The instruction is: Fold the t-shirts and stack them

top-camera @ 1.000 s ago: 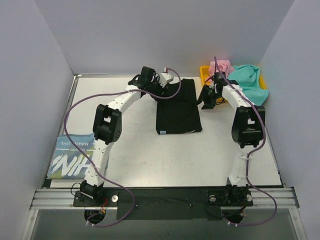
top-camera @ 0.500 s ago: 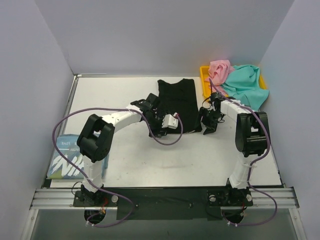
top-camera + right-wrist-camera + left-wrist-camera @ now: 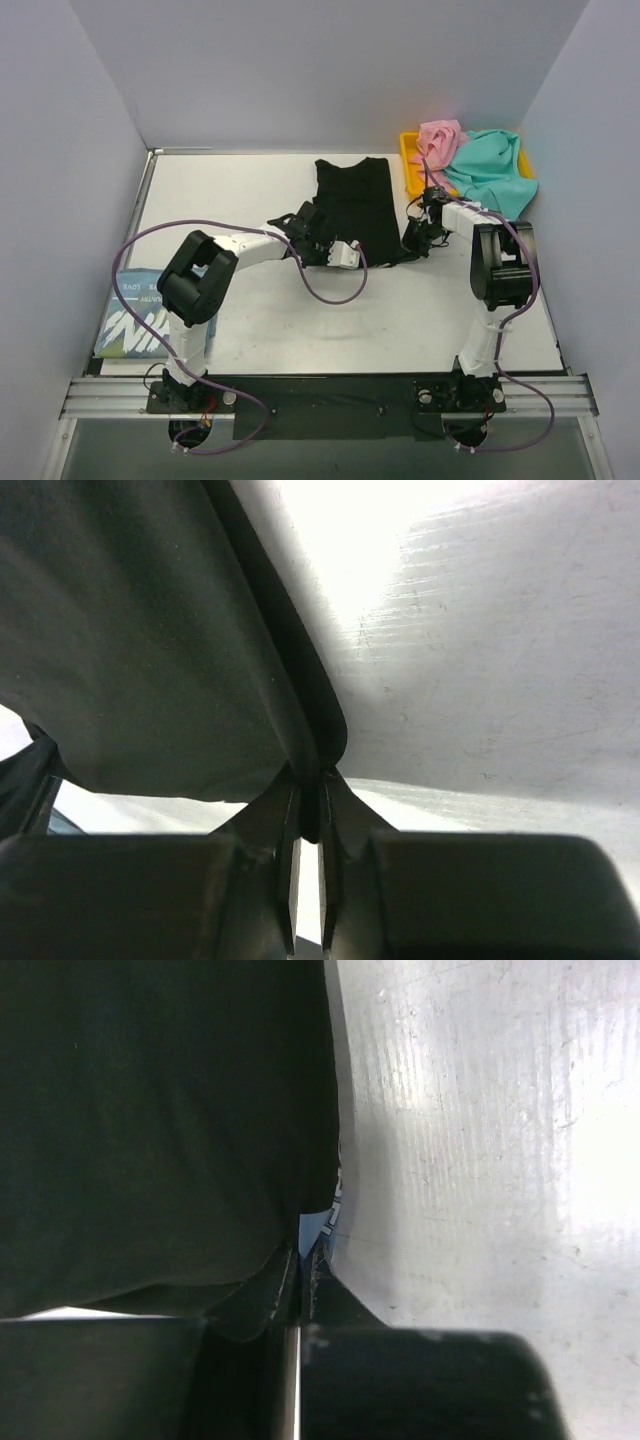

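Note:
The black t-shirt [image 3: 352,200] lies flat at the middle of the table. My left gripper [image 3: 322,252] is at its near left corner and my right gripper [image 3: 412,248] at its near right corner. In the left wrist view the left gripper [image 3: 305,1260] is shut on the edge of the black t-shirt [image 3: 150,1130]. In the right wrist view the right gripper [image 3: 308,790] pinches a fold of the black t-shirt [image 3: 150,650]. A folded light blue t-shirt [image 3: 140,315] with white lettering lies at the near left. The pink t-shirt [image 3: 438,140] and teal t-shirt [image 3: 490,172] are heaped at the far right.
A yellow tray [image 3: 411,168] under the pink and teal shirts stands at the far right corner. Walls close in the table on the left, back and right. A metal rail [image 3: 330,392] runs along the near edge by the arm bases.
Both arms have swung from the shirt's far end to its near corners. Both grippers opened on the way and have now closed on the black cloth.

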Available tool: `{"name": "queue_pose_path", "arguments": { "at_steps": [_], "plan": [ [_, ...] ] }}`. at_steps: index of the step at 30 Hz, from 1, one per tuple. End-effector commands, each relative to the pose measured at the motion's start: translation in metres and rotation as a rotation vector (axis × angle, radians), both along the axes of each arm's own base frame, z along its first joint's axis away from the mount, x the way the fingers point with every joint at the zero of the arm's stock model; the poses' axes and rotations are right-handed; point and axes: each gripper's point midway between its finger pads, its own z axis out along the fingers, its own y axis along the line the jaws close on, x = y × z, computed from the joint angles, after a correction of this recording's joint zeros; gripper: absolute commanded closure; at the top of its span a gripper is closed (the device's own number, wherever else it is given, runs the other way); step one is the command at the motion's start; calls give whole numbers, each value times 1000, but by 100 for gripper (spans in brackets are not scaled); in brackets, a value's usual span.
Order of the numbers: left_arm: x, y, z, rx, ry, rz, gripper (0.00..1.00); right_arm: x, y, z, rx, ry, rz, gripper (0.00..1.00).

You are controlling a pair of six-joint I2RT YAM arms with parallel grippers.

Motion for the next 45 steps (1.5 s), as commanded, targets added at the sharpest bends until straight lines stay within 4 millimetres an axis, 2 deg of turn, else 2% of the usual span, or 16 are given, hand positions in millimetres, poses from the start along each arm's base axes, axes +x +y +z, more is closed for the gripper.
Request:
{"name": "queue_pose_path", "arguments": {
  "at_steps": [1,4,8,13,18,19,21,23,25,28,31,33,37,38,39,45],
  "plan": [
    [6,1,-2,27,-64,-10,100,-8,-2,-3,6,29,-1,100],
    [-7,9,6,57,9,0,100,-16,-3,12,8,7,31,100],
    [-40,24,27,73,123,3,100,-51,-1,34,-4,10,116,100],
    [-105,43,71,52,303,-68,100,-138,10,56,-21,118,252,100],
    [-190,83,114,83,537,-162,100,-225,22,86,-22,168,341,100],
    [-206,92,126,86,566,-178,100,-235,27,96,-12,135,362,100],
    [-226,96,141,54,621,-190,100,-251,32,111,10,125,374,100],
    [-231,93,150,18,649,-158,100,-258,38,125,48,113,348,100],
    [-221,85,155,-29,646,-103,100,-255,40,134,65,84,335,100],
    [-180,71,157,-101,601,42,100,-237,34,135,32,53,311,100],
    [-135,58,161,-155,562,177,100,-205,25,133,16,14,263,100],
    [-110,53,160,-166,564,238,100,-173,20,133,35,-41,210,100],
    [-71,50,146,-138,563,333,100,-122,14,137,36,-92,171,100],
    [-61,50,137,-132,568,355,100,-115,14,129,34,-65,175,100],
    [-53,52,128,-121,573,377,100,-106,17,132,44,-82,183,100],
    [1,44,112,-149,498,481,100,-56,11,114,50,-72,126,100]
  ]
}}
